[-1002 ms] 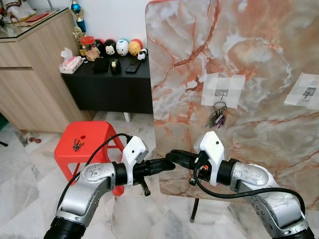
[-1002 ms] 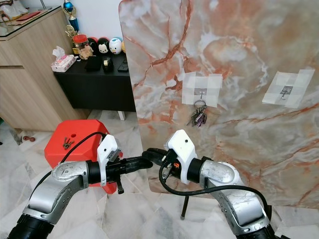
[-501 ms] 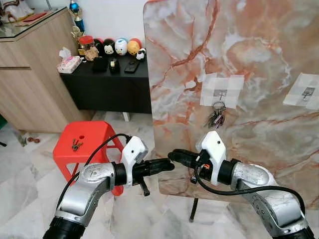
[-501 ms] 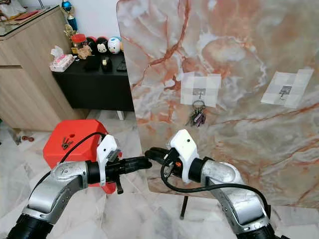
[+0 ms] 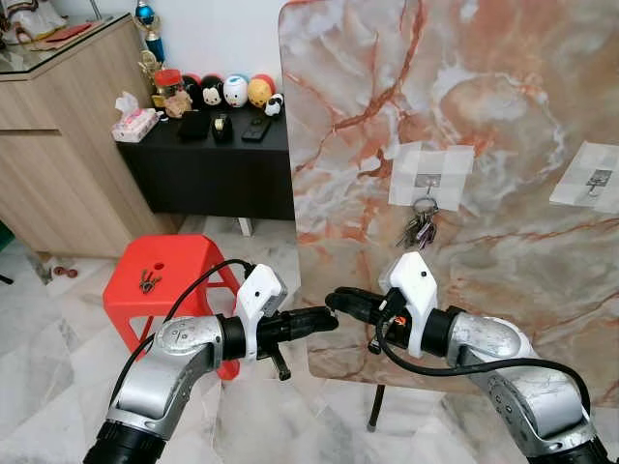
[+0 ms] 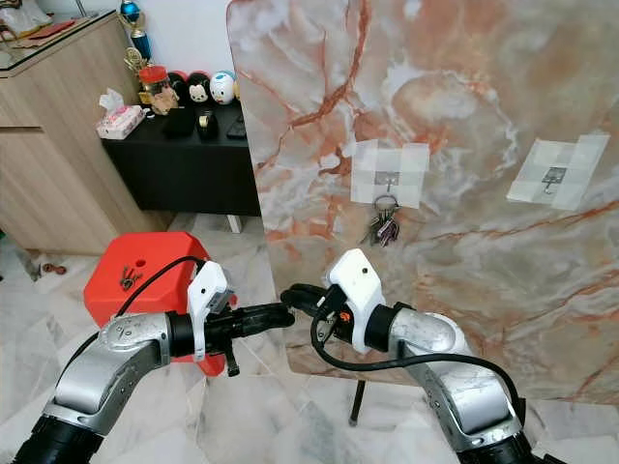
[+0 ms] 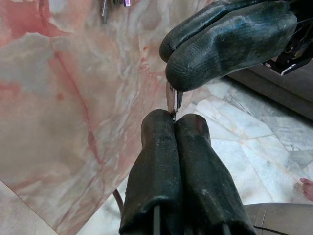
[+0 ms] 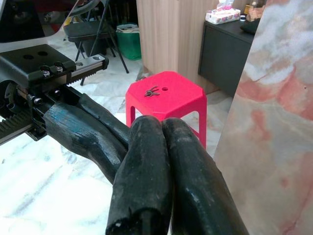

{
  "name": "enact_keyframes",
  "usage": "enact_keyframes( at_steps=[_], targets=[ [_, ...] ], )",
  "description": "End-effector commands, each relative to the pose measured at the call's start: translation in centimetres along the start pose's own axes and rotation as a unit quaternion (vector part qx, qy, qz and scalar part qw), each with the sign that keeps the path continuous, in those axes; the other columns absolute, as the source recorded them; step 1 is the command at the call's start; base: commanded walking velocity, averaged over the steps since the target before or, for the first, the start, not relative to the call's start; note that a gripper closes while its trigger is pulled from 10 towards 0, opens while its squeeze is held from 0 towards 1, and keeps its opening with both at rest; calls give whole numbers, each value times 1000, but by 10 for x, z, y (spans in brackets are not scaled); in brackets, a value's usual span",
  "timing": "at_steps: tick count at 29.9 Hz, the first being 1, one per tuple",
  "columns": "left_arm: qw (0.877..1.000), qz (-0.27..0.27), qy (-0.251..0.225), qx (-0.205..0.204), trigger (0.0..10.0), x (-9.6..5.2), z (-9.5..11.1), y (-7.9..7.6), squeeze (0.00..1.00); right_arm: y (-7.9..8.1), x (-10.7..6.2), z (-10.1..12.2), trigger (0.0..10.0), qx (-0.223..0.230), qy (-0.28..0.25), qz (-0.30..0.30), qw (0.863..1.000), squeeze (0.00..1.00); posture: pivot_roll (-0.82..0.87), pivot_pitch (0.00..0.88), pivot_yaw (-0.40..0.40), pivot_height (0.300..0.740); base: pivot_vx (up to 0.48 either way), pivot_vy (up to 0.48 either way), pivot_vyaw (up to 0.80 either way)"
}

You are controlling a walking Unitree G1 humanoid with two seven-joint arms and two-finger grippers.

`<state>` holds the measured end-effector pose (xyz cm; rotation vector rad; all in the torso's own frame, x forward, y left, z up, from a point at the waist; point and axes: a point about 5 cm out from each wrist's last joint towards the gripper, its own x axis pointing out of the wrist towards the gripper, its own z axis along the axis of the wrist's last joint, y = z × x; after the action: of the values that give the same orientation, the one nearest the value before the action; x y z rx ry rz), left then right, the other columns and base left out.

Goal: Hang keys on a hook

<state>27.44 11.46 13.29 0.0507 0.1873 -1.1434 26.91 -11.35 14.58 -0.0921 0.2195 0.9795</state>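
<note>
Hanging from the taped hook point(image 5: 427, 181) at right of centre, the keys point(image 5: 419, 230) looked delivered; yet the left gripper point(image 5: 327, 319) and right gripper point(image 5: 337, 302) met low at centre, both pinched closed on a small metal key.

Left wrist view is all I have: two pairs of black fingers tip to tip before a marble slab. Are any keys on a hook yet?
Observer: Yes. A bunch of keys hangs from a taped hook on the marble slab, above where the left gripper and right gripper meet.
Operator: Is there another hook?
Observer: A second taped hook sits further right on the slab, with nothing on it.
Operator: Any more keys around?
Observer: A small dark bunch, likely keys, lies on top of the red stool to the robot's left.
</note>
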Motion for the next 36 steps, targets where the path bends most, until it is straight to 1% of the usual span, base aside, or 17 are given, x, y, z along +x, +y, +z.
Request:
enact_keyframes(
  at_steps=[1, 7, 11, 14, 15, 17, 18, 19, 20, 28, 36],
  targets=[
    [1000, -3, 2, 15, 0, -3, 4, -1, 0, -4, -1, 4, 10000, 1, -5, -8, 1000, 0, -1, 55, 40, 740, 0, 0, 0],
    [1000, -6, 3, 16, 0, -3, 3, -1, 0, -4, -1, 4, 10000, 2, -5, -7, 1000, 0, -1, 55, 40, 740, 0, 0, 0],
    [1000, -1, 2, 17, 0, -4, 4, 0, 0, -6, -2, 0, 10000, 2, 4, -15, 1000, 0, -1, 56, 40, 740, 0, 0, 0],
    [1000, -1, 2, 17, 0, -4, 4, -1, 0, -4, -3, 0, 10000, 7, 0, -10, 1000, 0, -3, 56, 41, 740, 0, 0, 0],
    [1000, -2, 2, 17, 0, -3, 4, -1, 0, -4, -2, 1, 10000, 10, -2, -11, 1000, 1000, -3, 55, 42, 740, 0, 0, 0],
    [1000, -2, 2, 17, 0, -3, 4, -1, 0, -4, -2, 1, 10000, 10, -2, -12, 1000, 1000, -1, 56, 42, 740, 0, 0, 0],
    [1000, -3, 1, 17, 0, -3, 4, -1, 0, -6, -2, 0, 10000, 6, 2, -20, 1000, 929, -1, 55, 41, 740, 0, 0, 0],
    [1000, -3, 1, 17, 0, -3, 4, -1, 0, -8, -3, 0, 10000, 6, 3, -24, 1000, 929, -1, 56, 41, 740, 0, 0, 0],
    [1000, -2, 1, 17, 0, -3, 4, -1, 0, -9, -3, 0, 10000, 4, 5, -27, 1000, 0, -1, 56, 41, 740, 0, 0, 0],
    [1000, -4, 4, 16, 0, -5, 3, -1, 0, -13, -7, -2, 10000, 2, 10, -38, 999, 0, -1, 57, 41, 740, 0, 0, 0],
    [1000, -9, 8, 16, 0, -5, 3, -2, 0, -22, -13, -9, 10000, 10, 28, -63, 998, 0, -1, 57, 41, 740, 0, 0, 0]
  ],
)
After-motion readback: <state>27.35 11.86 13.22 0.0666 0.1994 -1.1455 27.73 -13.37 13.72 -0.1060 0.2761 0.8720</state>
